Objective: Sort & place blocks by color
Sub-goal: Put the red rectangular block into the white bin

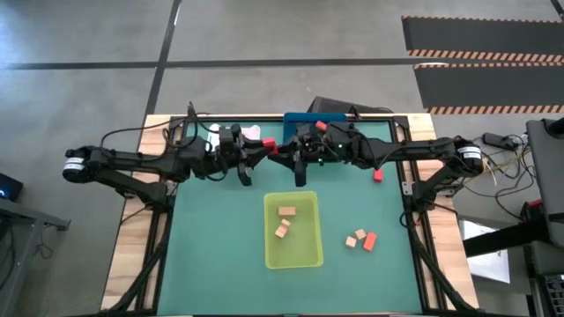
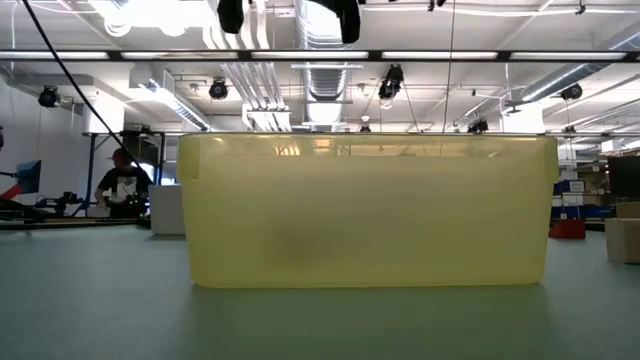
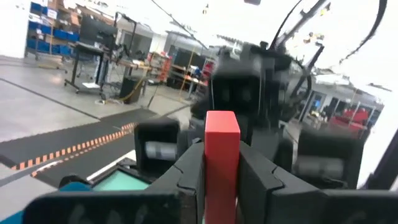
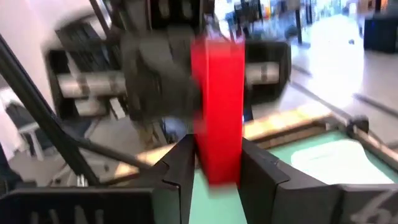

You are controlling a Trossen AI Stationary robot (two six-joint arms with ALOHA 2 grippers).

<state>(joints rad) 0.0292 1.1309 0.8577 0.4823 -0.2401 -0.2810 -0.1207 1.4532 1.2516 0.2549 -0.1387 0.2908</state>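
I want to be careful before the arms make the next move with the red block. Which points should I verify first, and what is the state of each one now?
1. Red block sits upright between the left claw's fingers: ok.
2. Right claw is also at this block, above the far side of the table: ok.
3. Yellow-green bin holds only tan blocks: ok.
4. Mat is free of loose blocks: not ok. Two tan blocks and two red ones lie there.
5. Blue bin is free to receive a block: cannot tell, the arms cover it.
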